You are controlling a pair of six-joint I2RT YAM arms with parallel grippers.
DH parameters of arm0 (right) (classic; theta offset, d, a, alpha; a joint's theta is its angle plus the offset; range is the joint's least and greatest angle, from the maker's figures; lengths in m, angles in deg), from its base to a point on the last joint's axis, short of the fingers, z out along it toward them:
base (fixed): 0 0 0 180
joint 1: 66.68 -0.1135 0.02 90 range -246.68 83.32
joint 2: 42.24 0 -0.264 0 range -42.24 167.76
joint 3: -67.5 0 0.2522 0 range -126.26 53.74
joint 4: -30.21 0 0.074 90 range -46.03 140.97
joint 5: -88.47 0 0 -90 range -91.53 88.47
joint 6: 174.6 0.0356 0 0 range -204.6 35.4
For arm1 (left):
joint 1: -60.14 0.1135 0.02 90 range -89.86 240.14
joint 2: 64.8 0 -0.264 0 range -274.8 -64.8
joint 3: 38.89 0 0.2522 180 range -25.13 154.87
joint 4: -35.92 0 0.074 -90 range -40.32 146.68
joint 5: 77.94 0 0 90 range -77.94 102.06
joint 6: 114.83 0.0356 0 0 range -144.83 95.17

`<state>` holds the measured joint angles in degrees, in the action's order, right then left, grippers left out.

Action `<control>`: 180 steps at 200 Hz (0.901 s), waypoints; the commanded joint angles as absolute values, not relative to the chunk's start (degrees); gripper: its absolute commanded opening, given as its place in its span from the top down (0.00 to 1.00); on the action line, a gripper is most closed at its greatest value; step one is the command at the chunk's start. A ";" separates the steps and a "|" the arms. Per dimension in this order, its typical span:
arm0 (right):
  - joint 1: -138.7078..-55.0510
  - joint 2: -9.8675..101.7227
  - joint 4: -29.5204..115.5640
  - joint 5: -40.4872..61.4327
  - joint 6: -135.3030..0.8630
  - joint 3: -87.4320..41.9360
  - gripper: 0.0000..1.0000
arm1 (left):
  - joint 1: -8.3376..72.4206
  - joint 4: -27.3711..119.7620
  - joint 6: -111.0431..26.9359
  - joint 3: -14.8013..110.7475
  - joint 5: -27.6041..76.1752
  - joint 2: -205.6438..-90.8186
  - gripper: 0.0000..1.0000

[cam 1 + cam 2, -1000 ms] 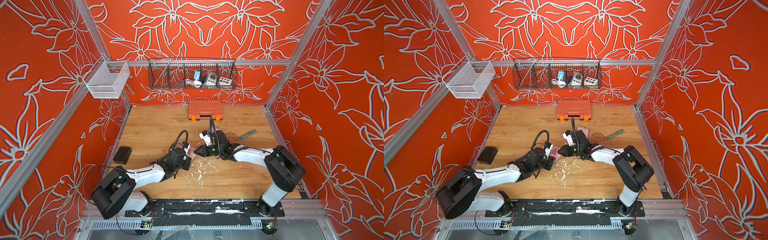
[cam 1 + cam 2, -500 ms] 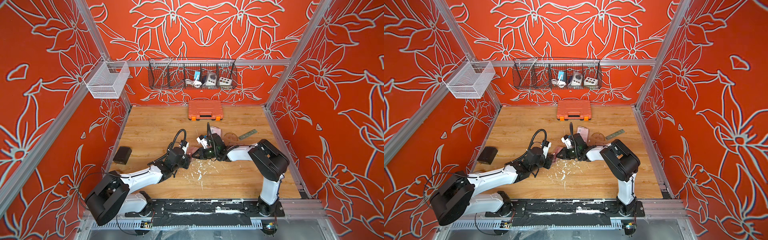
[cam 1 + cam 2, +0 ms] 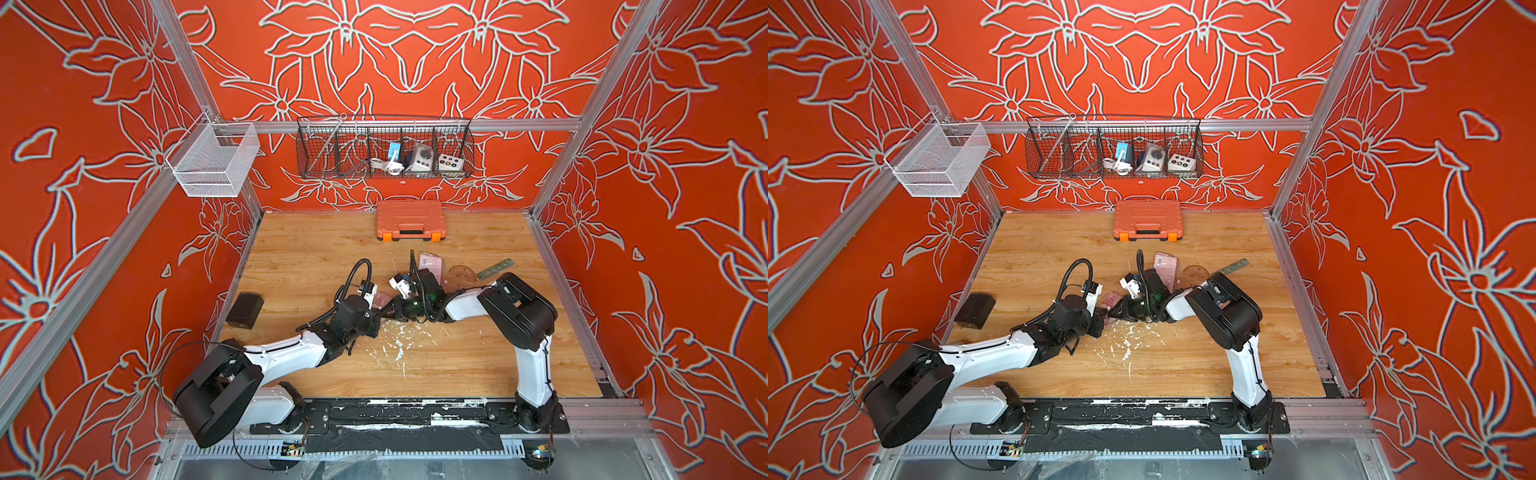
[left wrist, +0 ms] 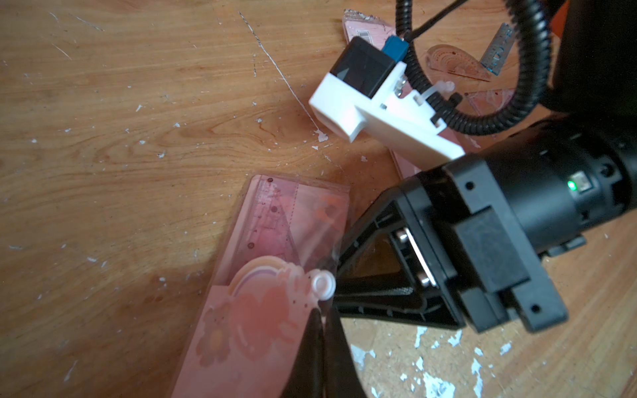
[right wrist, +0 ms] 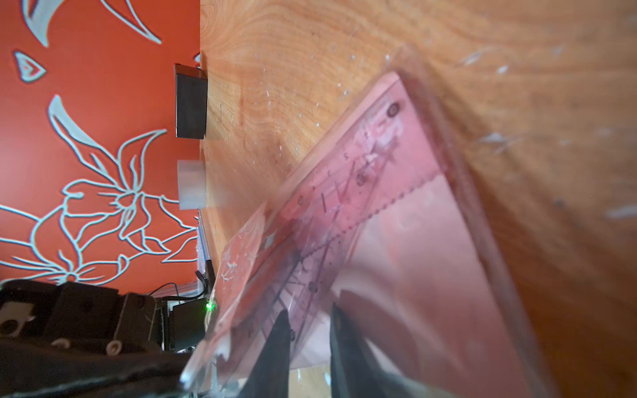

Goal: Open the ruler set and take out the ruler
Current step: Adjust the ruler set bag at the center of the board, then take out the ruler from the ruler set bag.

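Pink rulers (image 4: 272, 220) are seen inside the clear ruler set (image 4: 262, 320). Its edge is clenched by the left pincer (image 4: 324, 313); the right pincer (image 5: 306, 320) is narrowly parted, its grip undeterminable.

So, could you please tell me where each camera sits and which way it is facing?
Top views: high above the robot's base, facing down toward the back wall and wooden table; left arm and right arm show whole.
Left wrist: on the left arm, looking along the left end effector at the ruler set; the right end effector shows opposite.
Right wrist: on the right arm, looking along its end effector at the ruler set, left arm beyond.
Shared: both wrist views show the ruler set.
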<state>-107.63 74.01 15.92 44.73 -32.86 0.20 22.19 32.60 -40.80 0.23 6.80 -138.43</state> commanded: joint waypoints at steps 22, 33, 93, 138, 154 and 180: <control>-108.03 74.35 11.86 45.88 -28.96 -0.89 0.84 | 21.74 30.18 -41.21 -0.43 6.26 -138.83 1.00; -108.07 74.35 12.03 45.76 -28.75 -1.09 0.84 | 21.73 30.22 -41.27 -0.52 6.34 -138.97 1.00; -108.10 73.56 14.93 44.51 -30.28 -1.46 1.00 | 21.73 30.52 -41.12 -0.61 5.98 -139.09 1.00; -107.99 70.60 19.29 43.25 -32.86 -1.53 1.00 | 21.73 32.21 -41.43 -0.44 3.63 -140.01 1.00; -107.87 69.49 22.19 42.82 -34.14 -1.77 1.00 | 21.73 32.61 -41.33 -0.35 3.01 -139.73 1.00; -107.81 66.72 29.25 40.51 -37.57 -2.24 1.00 | 21.73 36.39 -39.00 2.24 5.71 -139.47 0.68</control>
